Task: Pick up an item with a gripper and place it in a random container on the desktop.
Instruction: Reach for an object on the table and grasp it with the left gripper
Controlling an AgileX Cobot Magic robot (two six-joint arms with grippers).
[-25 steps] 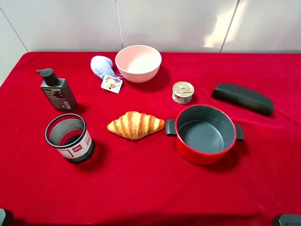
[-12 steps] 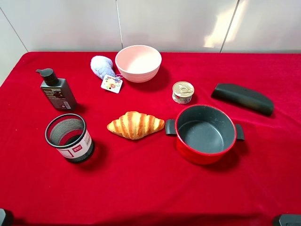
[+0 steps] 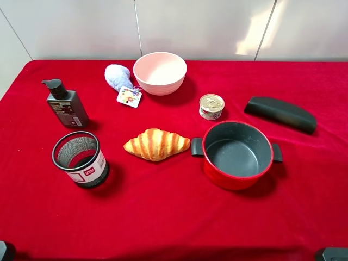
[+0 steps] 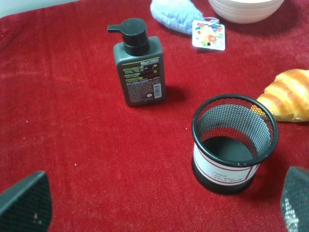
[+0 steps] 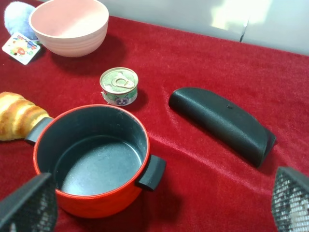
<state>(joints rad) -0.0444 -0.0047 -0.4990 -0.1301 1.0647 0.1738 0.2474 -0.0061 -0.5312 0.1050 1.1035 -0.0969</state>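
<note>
The pale blue plush toy (image 3: 118, 76) lies on the red desktop (image 3: 163, 217) at the back, its colourful tag (image 3: 129, 97) beside it. It touches the left side of the pink bowl (image 3: 160, 72), which is empty. Both also show in the left wrist view, toy (image 4: 176, 14) and bowl (image 4: 246, 7), and in the right wrist view, toy (image 5: 17, 14) and bowl (image 5: 68, 26). My left gripper (image 4: 159, 208) is open and empty, near the front left corner. My right gripper (image 5: 159, 205) is open and empty, near the front right corner.
A croissant (image 3: 156, 144) lies mid-table. A red pot (image 3: 237, 154) stands to its right and a black mesh cup (image 3: 80, 159) to its left. A dark pump bottle (image 3: 65, 104), a small can (image 3: 211, 106) and a black case (image 3: 280, 113) stand farther back.
</note>
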